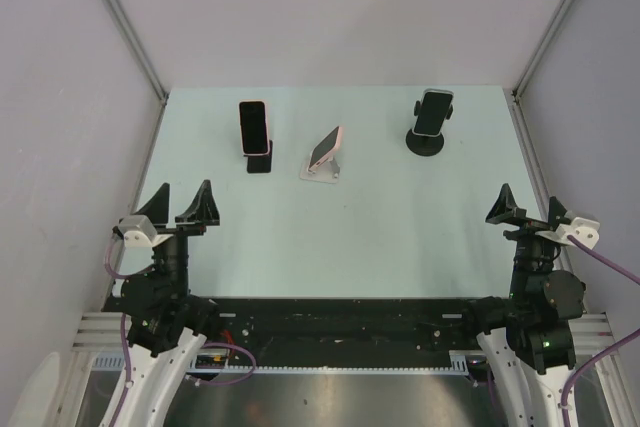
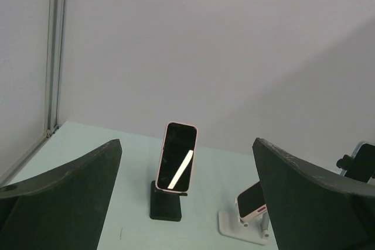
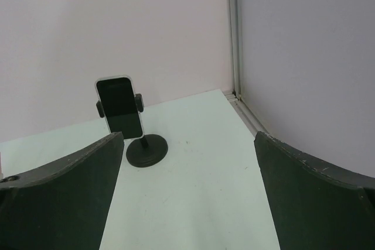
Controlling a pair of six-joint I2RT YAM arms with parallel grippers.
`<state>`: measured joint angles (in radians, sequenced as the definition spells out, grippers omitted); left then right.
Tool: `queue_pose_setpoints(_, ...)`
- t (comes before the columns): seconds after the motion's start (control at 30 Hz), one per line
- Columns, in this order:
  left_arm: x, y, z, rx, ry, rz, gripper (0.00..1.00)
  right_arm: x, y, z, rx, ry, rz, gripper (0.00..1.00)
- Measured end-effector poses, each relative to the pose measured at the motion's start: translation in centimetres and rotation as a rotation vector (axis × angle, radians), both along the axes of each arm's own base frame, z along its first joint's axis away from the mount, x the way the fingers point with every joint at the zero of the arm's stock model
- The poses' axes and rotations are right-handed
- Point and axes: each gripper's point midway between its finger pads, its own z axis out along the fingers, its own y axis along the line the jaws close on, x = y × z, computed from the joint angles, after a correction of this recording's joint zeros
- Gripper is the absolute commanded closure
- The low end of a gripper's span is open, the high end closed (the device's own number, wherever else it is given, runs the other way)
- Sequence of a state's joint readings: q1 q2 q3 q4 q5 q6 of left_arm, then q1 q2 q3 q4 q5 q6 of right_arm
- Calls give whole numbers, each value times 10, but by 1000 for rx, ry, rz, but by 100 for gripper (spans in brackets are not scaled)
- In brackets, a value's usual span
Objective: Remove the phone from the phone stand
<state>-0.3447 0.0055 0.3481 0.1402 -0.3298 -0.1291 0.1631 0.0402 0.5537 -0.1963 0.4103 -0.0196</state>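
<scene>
Three phones (image 1: 325, 147) are propped on stands (image 1: 322, 171), markings unreadable; left gripper (image 1: 185, 192) and right gripper (image 1: 528, 199) are held spread apart

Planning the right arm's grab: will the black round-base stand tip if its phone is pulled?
Probably, if pulled sideways: the phone sits high over the stand's small round base. Side clips hold it, so the stand may follow.

Pale green table (image 1: 330, 237). Standing on it in a row near the far edge, well apart: black flat-base stand (image 1: 260, 163) at left, white stand (image 1: 322, 174) in the middle, black round-base stand (image 1: 427, 143) at right.
</scene>
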Motion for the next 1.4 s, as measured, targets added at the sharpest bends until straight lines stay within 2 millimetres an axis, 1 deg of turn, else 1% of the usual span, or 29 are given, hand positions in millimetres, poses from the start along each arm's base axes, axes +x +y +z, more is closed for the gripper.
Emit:
queue_pose_setpoints(0.27,0,1,0,-6,3,7,0,0,0,0,-4,0,-2,0)
queue_pose_setpoints(0.47,2,6,-7,-34,31,28,0,3,11,5,-2,-4,67,0)
queue_pose_setpoints(0.57,3,5,-11,-59,48,24,0,11,20,15,22,28,114,0)
queue_pose_setpoints(0.67,3,6,-13,-85,61,20,0,29,35,25,40,82,185,0)
queue_pose_setpoints(0.83,1,6,-12,-111,76,13,0,70,75,25,41,255,373,0)
queue_pose_setpoints(0.87,0,6,-11,-116,76,10,0,80,87,22,44,296,432,0)
queue_pose_setpoints(0.9,0,6,-10,-121,77,8,0,85,94,19,46,319,471,0)
queue_pose_setpoints(1.0,-1,6,-12,-125,95,5,0,100,121,0,89,408,603,0)
queue_pose_setpoints(1.1,0,5,-19,-120,121,4,0,113,139,-20,150,488,673,0)
queue_pose_setpoints(1.17,1,5,-22,-118,131,4,0,122,154,-29,169,529,714,0)
queue_pose_setpoints(1.2,1,4,-23,-116,135,3,0,128,164,-37,175,564,734,0)
queue_pose_setpoints(1.27,1,4,-24,-114,140,1,0,139,186,-45,177,619,772,0)
queue_pose_setpoints(1.3,1,3,-25,-112,143,0,0,151,200,-52,176,656,781,0)
queue_pose_setpoints(1.33,1,3,-25,-112,145,-3,0,153,212,-56,170,673,803,0)
queue_pose_setpoints(1.4,1,2,-26,-109,149,-7,0,159,237,-71,168,720,815,0)
